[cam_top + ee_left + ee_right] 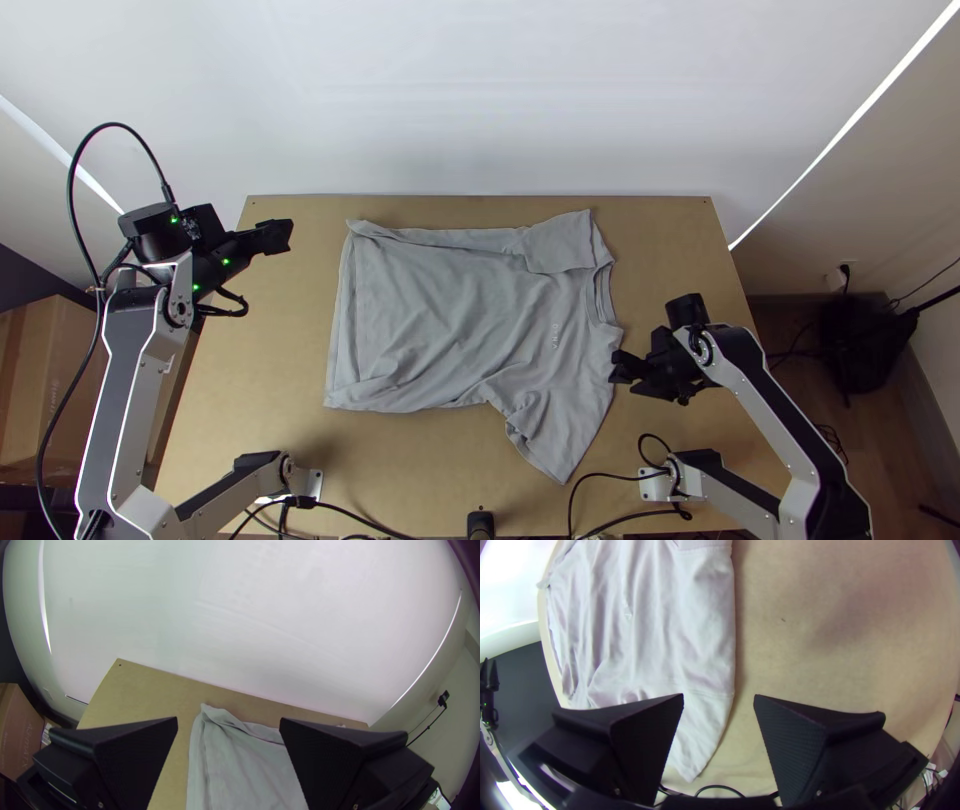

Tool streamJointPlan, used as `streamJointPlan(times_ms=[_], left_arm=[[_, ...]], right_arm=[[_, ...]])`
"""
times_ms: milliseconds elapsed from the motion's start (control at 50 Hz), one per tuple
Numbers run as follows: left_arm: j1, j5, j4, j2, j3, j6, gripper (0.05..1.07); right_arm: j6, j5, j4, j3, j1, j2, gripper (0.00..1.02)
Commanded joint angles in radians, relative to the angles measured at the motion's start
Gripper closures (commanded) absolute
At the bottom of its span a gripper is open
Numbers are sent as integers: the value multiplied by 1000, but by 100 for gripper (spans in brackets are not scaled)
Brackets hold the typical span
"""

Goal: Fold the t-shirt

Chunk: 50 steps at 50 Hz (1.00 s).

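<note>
Bright, diffuse light lay across the top view, whitening the wall [480,110] and leaving soft shadows on the wooden table [260,350]. Both wrist views bent straight edges and darkened at the corners; glare whitened the right one's lower left.

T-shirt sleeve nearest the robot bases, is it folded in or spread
Spread: the sleeve juts from the t-shirt toward the near edge of the table.
</note>
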State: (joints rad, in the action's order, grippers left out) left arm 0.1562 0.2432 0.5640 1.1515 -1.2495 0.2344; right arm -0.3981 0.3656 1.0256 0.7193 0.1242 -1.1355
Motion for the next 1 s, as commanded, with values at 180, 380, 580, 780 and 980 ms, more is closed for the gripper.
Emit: streamJointPlan(times_ms=[180,380,580,780,980], left_arm=[[-15,8,19,-4,-47,-1,10],[-18,5,27,-7,-45,3,10],[-14,4,28,-9,-34,0,10],[6,2,40,-13,-2,-52,10],[43,24,132,-38,59,-259,10]], right_arm=[[62,32,-59,-73,15,-92,42],[79,33,-82,-119,41,-99,42],[74,36,-154,-161,91,-106,48],[33,36,-231,-161,137,-171,48],[22,-5,-355,-176,166,-147,100]])
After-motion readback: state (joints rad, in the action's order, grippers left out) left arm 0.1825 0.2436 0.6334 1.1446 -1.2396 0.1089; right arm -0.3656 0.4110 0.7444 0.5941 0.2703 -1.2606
